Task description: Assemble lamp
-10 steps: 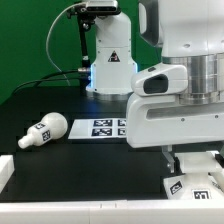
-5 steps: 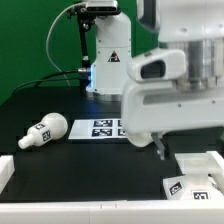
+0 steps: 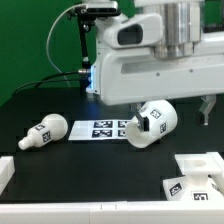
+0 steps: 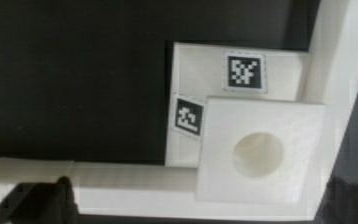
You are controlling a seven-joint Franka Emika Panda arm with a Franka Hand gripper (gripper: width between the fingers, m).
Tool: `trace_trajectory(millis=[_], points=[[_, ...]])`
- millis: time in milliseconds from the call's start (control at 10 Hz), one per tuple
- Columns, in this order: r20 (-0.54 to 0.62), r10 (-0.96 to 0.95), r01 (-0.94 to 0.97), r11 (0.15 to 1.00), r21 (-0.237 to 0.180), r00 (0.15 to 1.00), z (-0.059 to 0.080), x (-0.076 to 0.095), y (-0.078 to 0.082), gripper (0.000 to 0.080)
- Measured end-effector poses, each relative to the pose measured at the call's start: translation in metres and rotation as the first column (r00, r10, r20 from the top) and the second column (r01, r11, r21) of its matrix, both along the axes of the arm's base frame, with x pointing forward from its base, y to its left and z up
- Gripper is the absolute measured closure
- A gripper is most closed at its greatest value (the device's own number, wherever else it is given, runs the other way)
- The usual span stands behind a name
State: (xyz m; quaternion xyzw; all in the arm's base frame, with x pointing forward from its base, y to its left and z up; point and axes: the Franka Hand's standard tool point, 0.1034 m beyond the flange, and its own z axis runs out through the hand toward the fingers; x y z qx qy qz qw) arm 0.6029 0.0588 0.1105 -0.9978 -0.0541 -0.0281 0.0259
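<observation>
The round bulb (image 3: 42, 131) lies on its side on the black table at the exterior view's left. The cone shade (image 3: 152, 123) lies on its side near the middle, beside the marker board (image 3: 100, 128). The low square base (image 3: 200, 176) sits in the near corner at the exterior view's right; in the wrist view the base (image 4: 247, 140) shows its round hole and two tags. My gripper (image 4: 197, 205) hangs above the base, jaws wide apart and empty. Two dark fingers show under the arm.
A white rail (image 3: 60, 206) runs along the table's near edge and shows in the wrist view (image 4: 105, 176) next to the base. The arm's white pedestal (image 3: 108, 60) stands at the back, with cables and a green wall behind it.
My arm has risen and swung toward the exterior view's left, uncovering the shade. The bulb, shade and base have not moved.
</observation>
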Motion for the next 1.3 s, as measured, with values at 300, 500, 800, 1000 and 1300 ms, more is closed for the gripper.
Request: trace_trajectory(millis=[300,500,800,1000,1300], points=[[0.004,0.090,-0.090,0.996,-0.007,0.996,0.000,-0.002,-0.003,0.0100],[0.002,0.324,-0.324,0.946,-0.025,0.946,0.013,-0.031,-0.023,0.0100],[0.031,0.562,-0.560,0.826,-0.068,0.826,0.035,-0.053,-0.043,0.0100],[0.029,0.670,-0.666,0.741,-0.080,0.742,0.034,-0.052,-0.044,0.0100],[0.018,0.805,-0.800,0.592,-0.094,0.593,0.033,-0.054,-0.047,0.0100]])
